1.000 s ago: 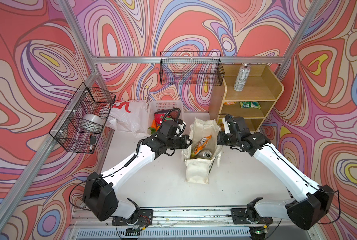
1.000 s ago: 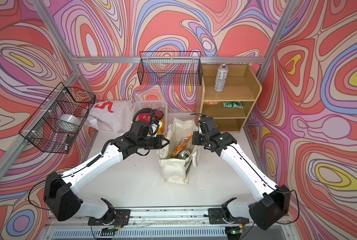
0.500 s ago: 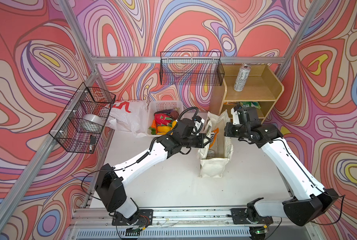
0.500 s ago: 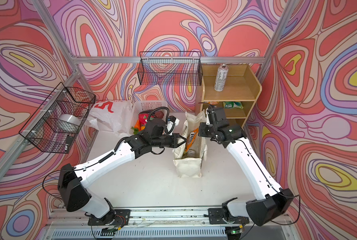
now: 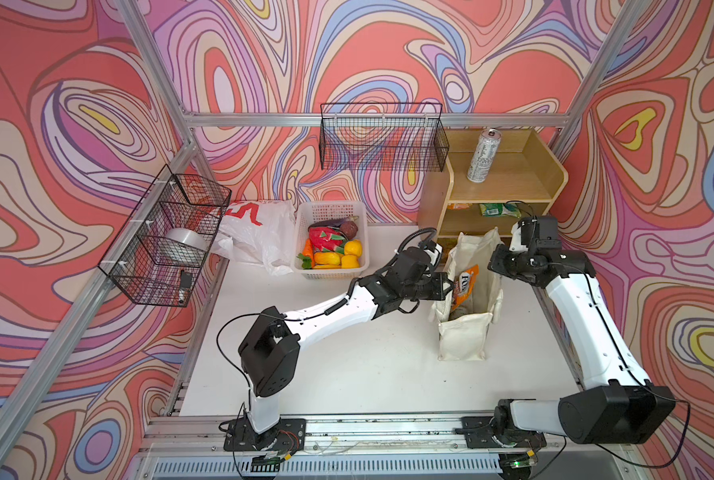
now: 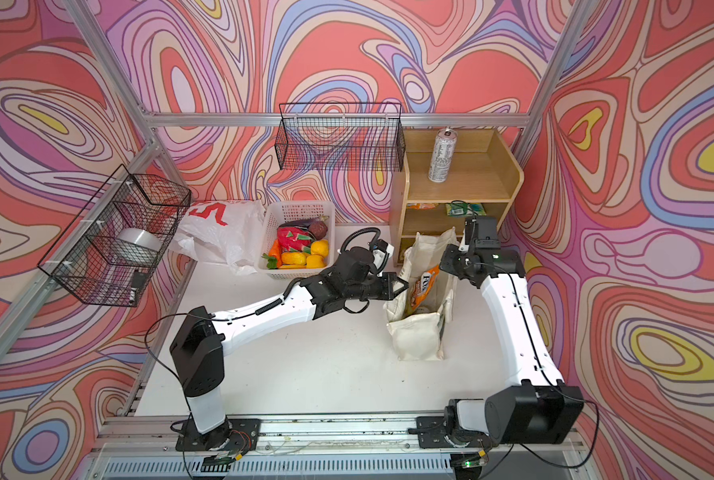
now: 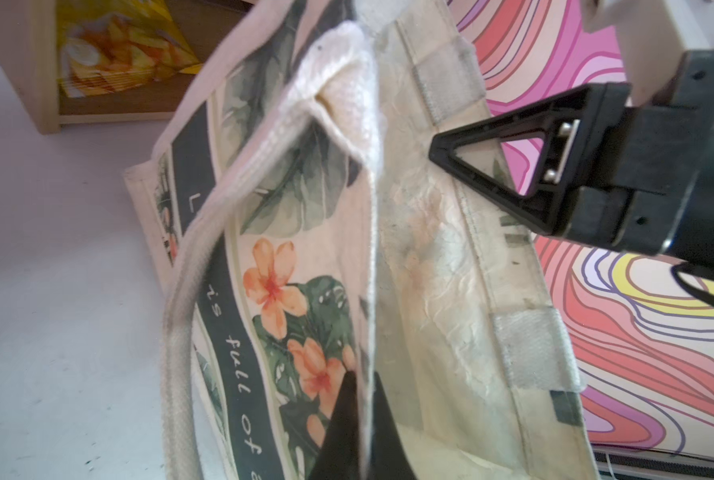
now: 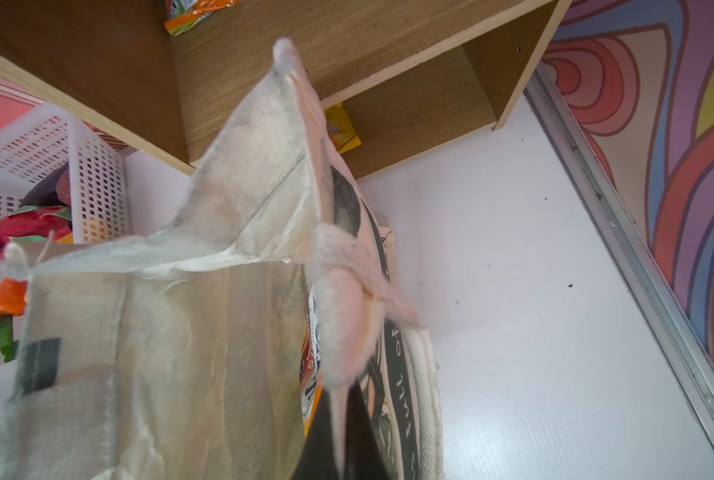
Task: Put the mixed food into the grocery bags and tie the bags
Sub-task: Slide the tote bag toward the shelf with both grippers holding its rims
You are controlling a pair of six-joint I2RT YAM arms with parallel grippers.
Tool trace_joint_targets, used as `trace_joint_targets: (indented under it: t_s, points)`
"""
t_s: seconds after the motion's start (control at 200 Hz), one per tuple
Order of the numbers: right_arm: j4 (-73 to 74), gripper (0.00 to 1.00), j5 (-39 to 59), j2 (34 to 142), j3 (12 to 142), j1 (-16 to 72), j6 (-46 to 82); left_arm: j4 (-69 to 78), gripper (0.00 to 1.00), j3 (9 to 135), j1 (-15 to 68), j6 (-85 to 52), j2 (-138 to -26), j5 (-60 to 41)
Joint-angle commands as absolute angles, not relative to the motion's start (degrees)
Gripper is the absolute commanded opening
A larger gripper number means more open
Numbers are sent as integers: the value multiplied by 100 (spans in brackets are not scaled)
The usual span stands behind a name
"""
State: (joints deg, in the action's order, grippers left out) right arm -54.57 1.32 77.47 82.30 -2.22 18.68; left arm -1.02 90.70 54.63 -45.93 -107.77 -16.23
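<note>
Tote (image 5: 465, 337) slid right, L hand (image 5: 448, 286) pinching rim

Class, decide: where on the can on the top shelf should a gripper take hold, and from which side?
Probably the can's mid-body, jaws across its round sides, coming from the front: it stands upright, and the shelf has walls behind and beside it but an open front.

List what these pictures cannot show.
Both top views: cream canvas tote with green print hides whatever lies under the orange snack packet.
Same views: contents of the thin white plastic bag with red letters unseen; black wire basket covers some lettering.
Left wrist view: left pincer cut off by bottom edge.
</note>
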Motion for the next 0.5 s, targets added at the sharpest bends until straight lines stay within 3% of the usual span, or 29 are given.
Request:
trace_joint_targets:
  t_s: [0.0,0.17,0.341,0.371,0.491]
  points:
    - [-5045,0,6,7836,8432,-278,1657,568,0,9585,5630,-4856,-11004,-1379]
    - [-4922,0,-453,7949,8169,-418,1506,796,0,9847,5796,-5002,-11417,-785]
    - [-4922,0,-489,7965,8079,-483,1450,447,0,10386,5802,-4841,-11771,-817]
    - [-4922,4,-475,7957,8069,-483,1450,405,0,10437,5801,-4798,-11800,-828]
    - [-4954,22,-392,7870,7975,-483,1461,374,21,10453,5792,-4592,-11782,-894]
